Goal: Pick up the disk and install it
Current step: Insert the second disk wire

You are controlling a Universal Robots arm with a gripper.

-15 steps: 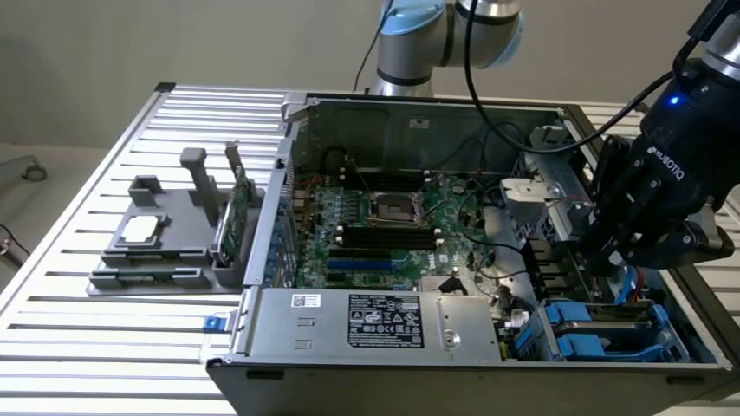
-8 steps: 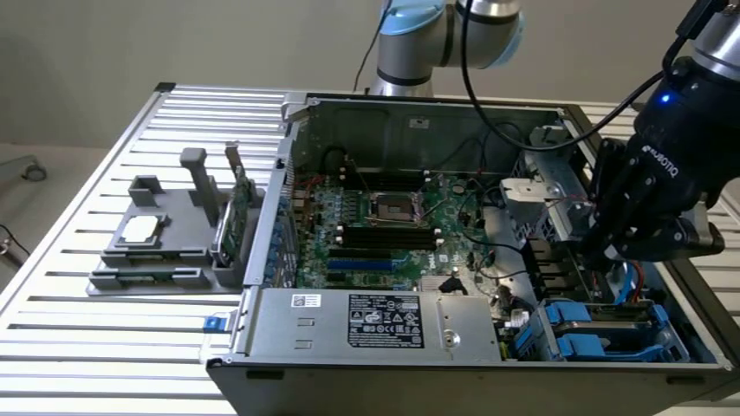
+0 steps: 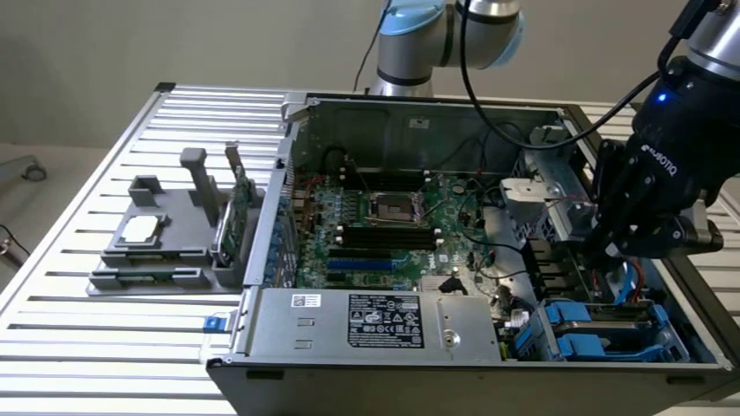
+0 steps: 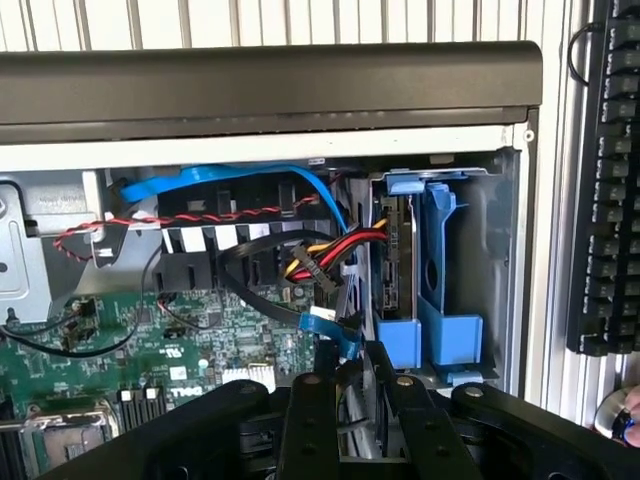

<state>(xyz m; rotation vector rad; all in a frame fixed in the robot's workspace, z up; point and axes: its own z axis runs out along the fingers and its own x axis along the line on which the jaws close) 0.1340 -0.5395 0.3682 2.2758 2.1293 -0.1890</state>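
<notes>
A: Claw (image 4: 350,378)?

B: Hangs low inside the case (image 3: 405,108), at the drive end, just above the red, yellow and black cables (image 4: 320,255). Spread or pinching, cannot tell.

A: And the disk (image 4: 398,260)?

B: Stands on edge in the bay (image 4: 500,250) at the case's corner, near the claw, just past the cables. Framed by a blue carrier (image 4: 440,300). Looks seated, or close to it.

A: Handling?

B: Stiff and dense, probably heavier than it looks. Smooth metal faces, so liable to slip under a light pinch. Fragile as well: takes knocks badly, and pressure on the flat faces worse.

A: Where to take hold, then?

B: By the carrier, not the bare metal. Best across the blue rails or at the blue tab (image 4: 425,183) on the carrier's end. Squarely and near the middle, to avoid tilting and jamming in the bay. Clear of the cables, too, since a snag there seems likely.

A: Further out?

B: Motherboard (image 3: 382,225) beside the cables. Beyond the case wall, a slatted tabletop (image 3: 116,338) with a grey holder (image 3: 162,251) and its spare parts.
</notes>
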